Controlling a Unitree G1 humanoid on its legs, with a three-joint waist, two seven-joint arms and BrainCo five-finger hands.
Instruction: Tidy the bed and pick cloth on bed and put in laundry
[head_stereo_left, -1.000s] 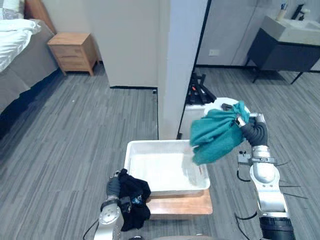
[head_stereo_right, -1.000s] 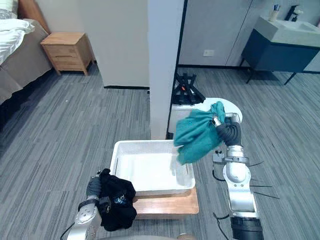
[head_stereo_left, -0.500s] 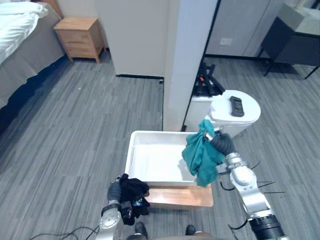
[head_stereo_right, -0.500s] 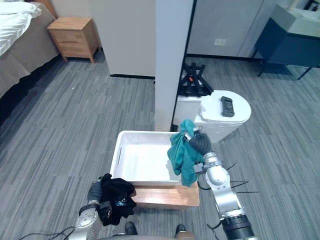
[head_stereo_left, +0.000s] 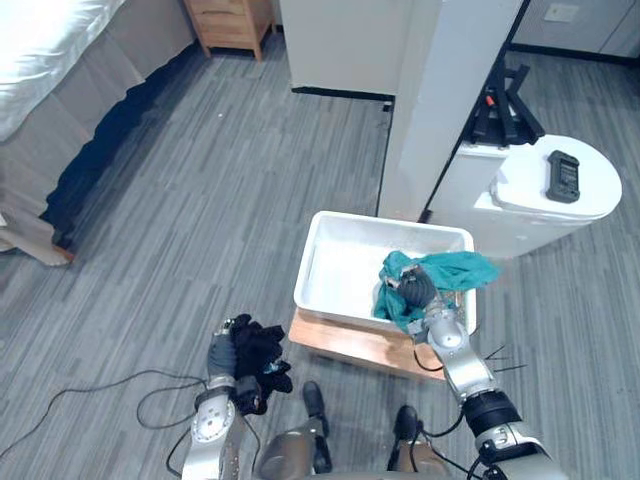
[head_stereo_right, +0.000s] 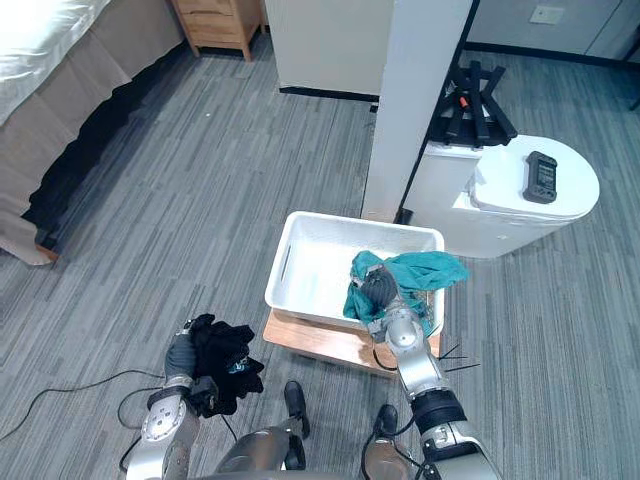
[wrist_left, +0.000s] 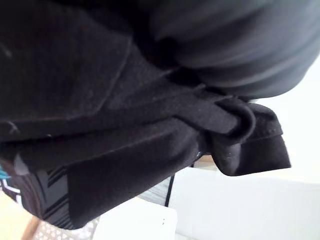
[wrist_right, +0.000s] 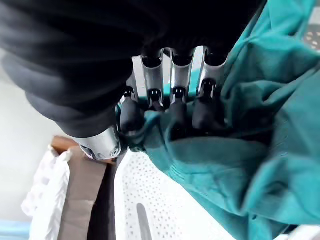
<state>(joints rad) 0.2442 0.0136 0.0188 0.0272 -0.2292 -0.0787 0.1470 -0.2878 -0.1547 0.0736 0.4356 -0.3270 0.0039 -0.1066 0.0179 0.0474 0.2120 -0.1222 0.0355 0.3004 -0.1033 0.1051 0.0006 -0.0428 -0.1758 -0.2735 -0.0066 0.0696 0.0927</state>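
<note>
From where I stand, the right hand (head_stereo_left: 415, 290) is down inside the white plastic laundry tub (head_stereo_left: 320, 255). Its fingers (wrist_right: 172, 107) are curled tight into the crumpled teal cloth (head_stereo_left: 455, 270). The cloth lies bunched at the tub's right end, and one flap reaches the rim there. The tub sits on a low wooden board (head_stereo_left: 350, 342) on the floor.

I'd say the job now is a clean release. The hand should open wide while it is low, then lift straight up so no fold catches on the dark fingertips and gets dragged back out. If that flap hangs over the rim, a nudge inward would settle it.

The left hand (head_stereo_left: 222, 352) is out over the floor, apart from the tub, with a black bundle of cloth (head_stereo_left: 258, 352) against it. I cannot tell how it grips. That bundle likely goes in next, and it should be carried well over the rim before it is let go
</note>
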